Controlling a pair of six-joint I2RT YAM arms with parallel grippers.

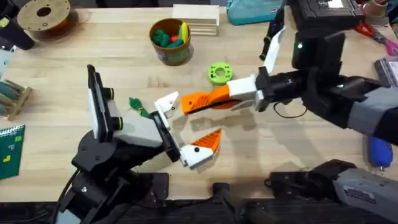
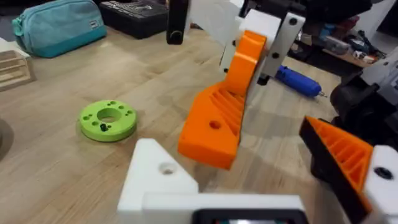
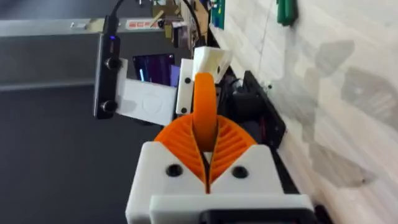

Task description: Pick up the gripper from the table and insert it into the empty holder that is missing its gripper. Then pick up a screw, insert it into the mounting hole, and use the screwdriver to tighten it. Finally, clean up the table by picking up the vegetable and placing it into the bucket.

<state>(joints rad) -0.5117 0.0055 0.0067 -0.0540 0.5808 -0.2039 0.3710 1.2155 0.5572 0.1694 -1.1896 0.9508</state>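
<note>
Bench (image 1: 124,56): pale wood, carrying all items below.

Right arm: reaches in from the right, forearm lying low and level across the bench toward the middle. Right tool (image 1: 208,102) closed, its two orange pads pinching a loose orange gripper (image 1: 200,101) edgewise between them; the right wrist view shows the piece standing up out of the pinch. The gripper's tip points at the left tool.

Left arm: rises from the lower left, wrist turned toward the centre. Left tool (image 1: 183,134) spread wide. Its near finger carries an orange pad (image 1: 208,142); its far finger ends in the bare white holder (image 1: 166,104), just beside the held gripper's tip, whether touching cannot be told.

Bucket (image 1: 170,42): upright at the far middle of the bench, red, yellow and green toys inside.

Screwdriver (image 2: 298,81): blue handle, lying on the bench beyond the right tool.

Lime-green ring (image 1: 219,73): flat, near the right tool.

Vegetable (image 1: 138,106): dark green, lying beside the left tool's wrist.
</note>
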